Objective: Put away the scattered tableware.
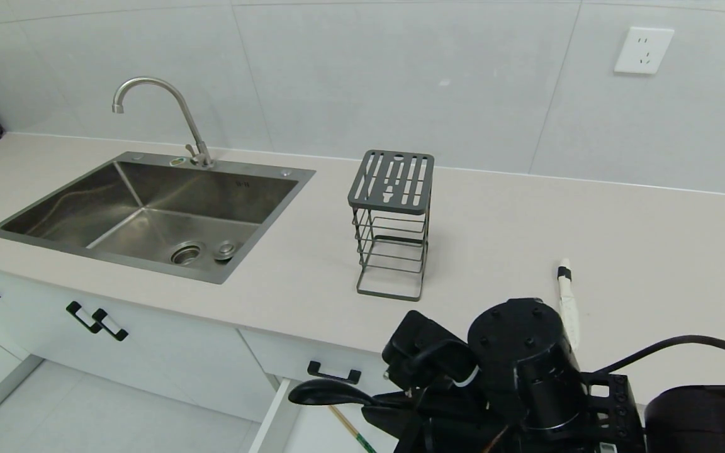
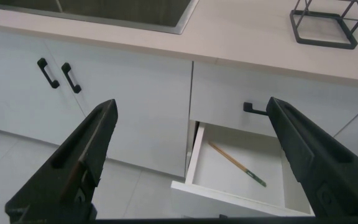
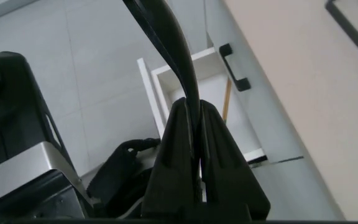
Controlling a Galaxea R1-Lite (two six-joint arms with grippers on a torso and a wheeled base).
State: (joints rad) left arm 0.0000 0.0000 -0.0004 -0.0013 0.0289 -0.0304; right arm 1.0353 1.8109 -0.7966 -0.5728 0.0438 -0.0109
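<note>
Soft, even indoor light, nearly shadowless.
The wire rack (image 1: pixel 391 226) ahead of the right gripper (image 3: pixel 196 115) casts only a faint shadow on the pale counter (image 1: pixel 513 226); the steel sink (image 1: pixel 199 195) farther to its left shows pale sheen; a thin highlight runs along the black spoon (image 3: pixel 165 37) it pinches.

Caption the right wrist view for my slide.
Right hand shut on a black spoon above the open drawer, where a chopstick lies.

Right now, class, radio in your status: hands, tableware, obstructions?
Left hand open, empty. Right hand shut on black long-handled spoon near open white drawer. Wooden chopstick lies in drawer; path looks clear.
</note>
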